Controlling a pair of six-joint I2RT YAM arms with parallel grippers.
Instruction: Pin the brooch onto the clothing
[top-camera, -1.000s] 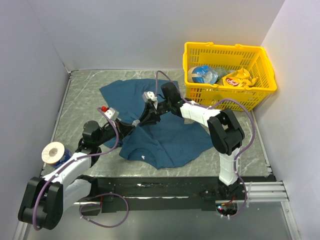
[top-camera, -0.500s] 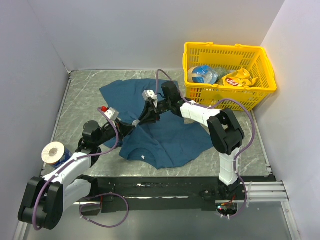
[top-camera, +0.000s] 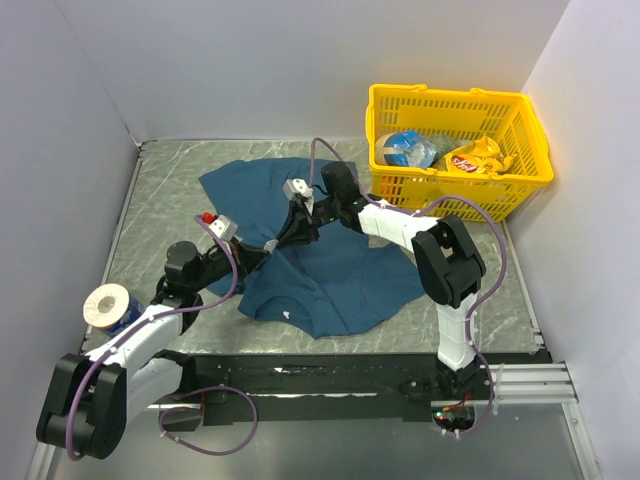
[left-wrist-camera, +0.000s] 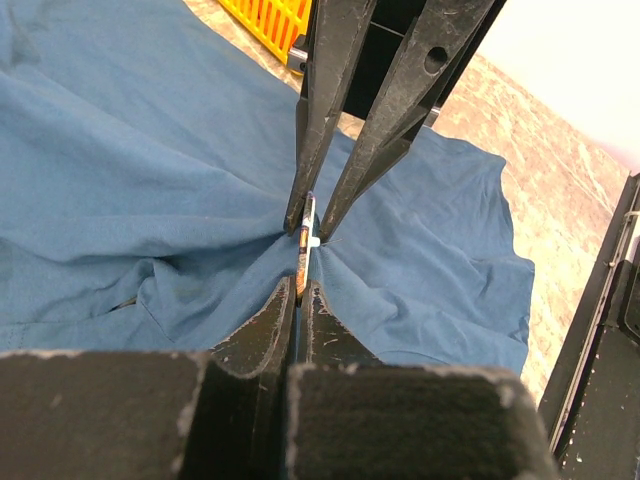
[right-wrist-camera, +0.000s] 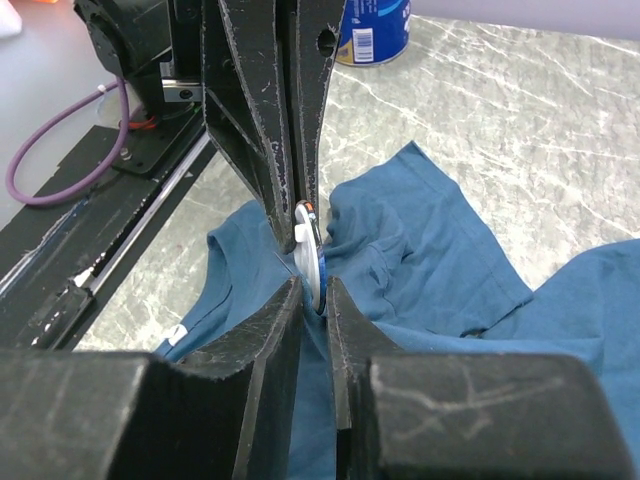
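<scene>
The teal T-shirt (top-camera: 330, 270) lies crumpled on the marble table, bunched into a raised fold where both grippers meet. The brooch is hidden in the top view. In the left wrist view its orange-brown edge (left-wrist-camera: 302, 262) sits pinched in my left gripper (left-wrist-camera: 298, 290), which is shut on it. My right gripper (left-wrist-camera: 308, 222) comes in from the opposite side and grips its other end. In the right wrist view the brooch's white back (right-wrist-camera: 312, 250) and shirt fabric (right-wrist-camera: 420, 250) are pinched in my right gripper (right-wrist-camera: 315, 295), with the left gripper (right-wrist-camera: 297, 215) opposite.
A yellow basket (top-camera: 460, 140) with snack packets stands at the back right. A can with a tape roll on it (top-camera: 108, 305) stands at the left, beside the left arm. The shirt's white neck label (top-camera: 288, 313) faces the front edge. Walls close three sides.
Almost nothing: both grippers stay tip to tip on the raised fold, and the right arm has shifted very slightly.
</scene>
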